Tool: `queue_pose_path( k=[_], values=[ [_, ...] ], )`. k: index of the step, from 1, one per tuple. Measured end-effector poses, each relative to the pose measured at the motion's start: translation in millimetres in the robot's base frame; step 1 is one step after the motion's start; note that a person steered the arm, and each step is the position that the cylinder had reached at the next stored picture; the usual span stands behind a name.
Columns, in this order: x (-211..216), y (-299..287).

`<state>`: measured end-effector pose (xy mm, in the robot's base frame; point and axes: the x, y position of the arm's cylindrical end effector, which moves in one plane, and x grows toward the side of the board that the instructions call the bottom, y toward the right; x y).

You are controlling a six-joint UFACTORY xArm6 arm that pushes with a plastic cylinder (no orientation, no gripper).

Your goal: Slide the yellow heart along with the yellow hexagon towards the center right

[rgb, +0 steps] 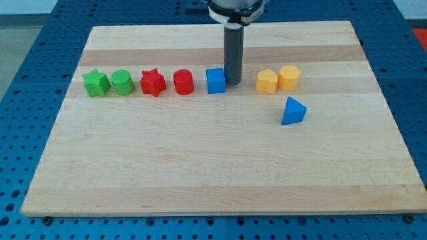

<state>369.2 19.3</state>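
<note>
green star [96, 83], red cylinder [183, 83], blue cube [215, 81]

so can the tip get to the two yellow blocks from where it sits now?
Probably yes. My tip sits beside the blue cube, on its right; bare board lies between it and the yellow blocks. The blue triangle sits below that path.

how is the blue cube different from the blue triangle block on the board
The blue cube is square-sided and sits in the row of blocks, right beside my tip; the blue triangle block is wedge-shaped, pointing up, and sits alone below the row. The cube lies left of the two yellow blocks; the triangle lies lower, to their right. Both are the same blue and rest on the wooden board.
</note>
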Motion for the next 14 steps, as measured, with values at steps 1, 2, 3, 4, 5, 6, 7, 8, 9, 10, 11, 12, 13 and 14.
queue_pose_path(
  k=[1, 2, 3, 4, 5, 6, 7, 8, 9, 10, 11, 12, 13, 14],
  values=[
    [1, 0],
    [1, 0],
    [3, 0],
    [6, 0],
    [6, 0],
    [9, 3],
    [25, 11],
    [42, 20],
    [47, 28],
    [41, 28],
    [26, 28],
    [16, 33],
    [10, 54],
    [10, 76]
  ],
)
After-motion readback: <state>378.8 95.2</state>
